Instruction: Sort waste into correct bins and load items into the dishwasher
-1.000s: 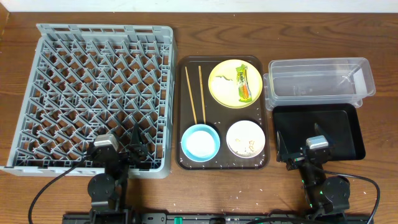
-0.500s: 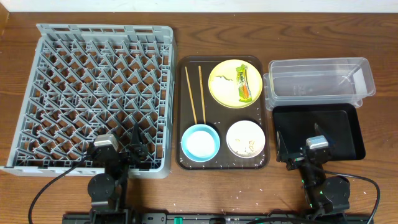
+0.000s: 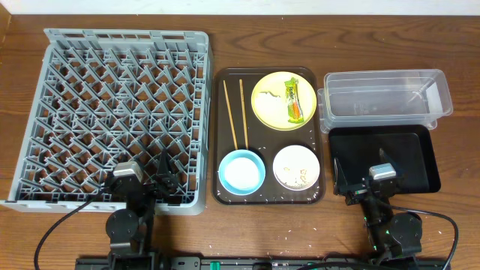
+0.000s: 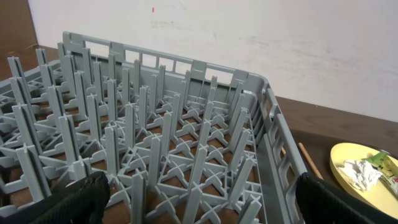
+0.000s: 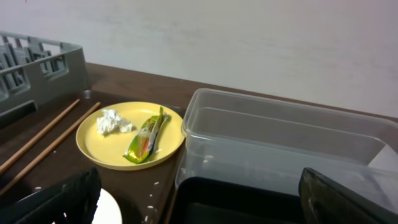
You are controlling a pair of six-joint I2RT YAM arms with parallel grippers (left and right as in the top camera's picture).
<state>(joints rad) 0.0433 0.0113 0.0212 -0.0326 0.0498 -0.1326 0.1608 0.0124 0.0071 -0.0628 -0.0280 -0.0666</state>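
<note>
While left gripper [image 3: 146, 178] and right gripper [image 3: 361, 178] gape empty, the right is nearer the snack wrapper [image 3: 295, 100]. It lies forward-left, lengthwise away

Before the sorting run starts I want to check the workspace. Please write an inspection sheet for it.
surface: brown wooden table.
job's things: grey plastic dish rack, empty; round yellow plate with green-and-orange snack wrapper and crumpled white tissue; light-blue bowl; small white bowl holding whitish crumbs; two wooden chopsticks; these dishes on dark-brown serving tray; clear plastic tub and shallow black tray appear empty.
clutter: pale specks on the dark-brown serving tray.
end effectors: left end effector open above rack's near corner; right end effector open above black tray.
cables: black cables by arm bases, clear of dishes.
surroundings: pale wall; nothing else seen.
</note>
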